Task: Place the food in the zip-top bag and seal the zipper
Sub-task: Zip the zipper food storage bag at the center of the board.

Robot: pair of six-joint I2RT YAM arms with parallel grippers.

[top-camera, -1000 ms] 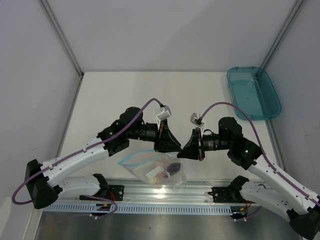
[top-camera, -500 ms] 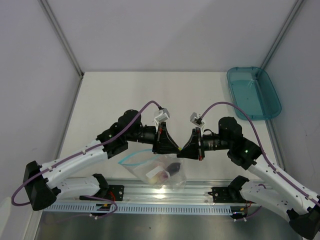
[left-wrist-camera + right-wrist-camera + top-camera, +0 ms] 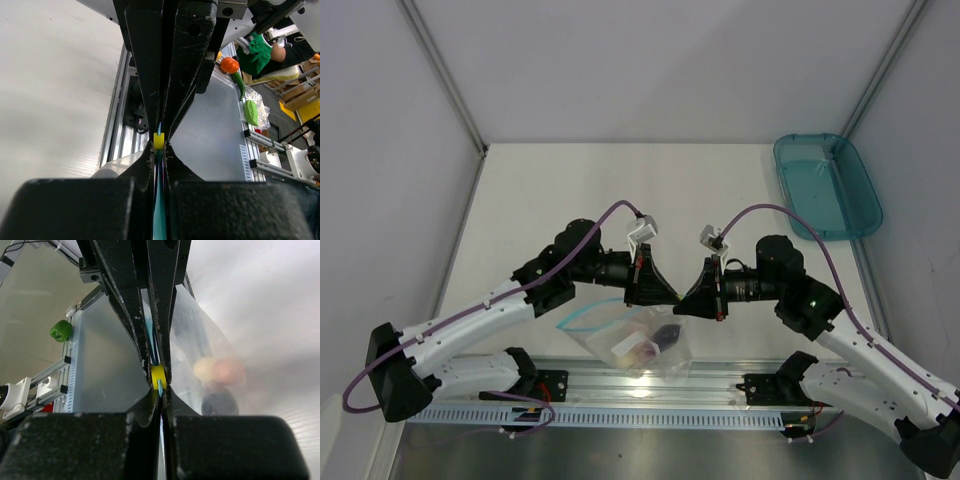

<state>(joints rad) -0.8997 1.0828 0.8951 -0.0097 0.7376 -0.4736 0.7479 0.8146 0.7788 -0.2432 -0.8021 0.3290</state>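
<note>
The clear zip-top bag [image 3: 642, 342] hangs from both grippers over the table's near edge. The food is inside it: a dark purple piece [image 3: 668, 336] [image 3: 220, 402], a cream piece [image 3: 202, 368] and a peach-pink piece [image 3: 227, 371]. My left gripper [image 3: 670, 297] [image 3: 159, 150] is shut on the teal zipper [image 3: 160, 210]. My right gripper [image 3: 687, 301] [image 3: 161, 392] is shut on the same zipper strip [image 3: 160, 386]. The two grippers meet tip to tip. A small yellow slider [image 3: 158, 140] [image 3: 158, 376] sits on the strip where they meet. A loose loop of zipper [image 3: 582, 315] curves to the left.
A teal plastic tray [image 3: 825, 185] lies at the back right of the white table [image 3: 620, 190]. The aluminium rail [image 3: 650, 380] with the arm bases runs along the near edge, right under the bag. Grey walls close in both sides.
My left arm has drawn back slightly to the left along the zipper. The right arm and the bag have hardly moved.
</note>
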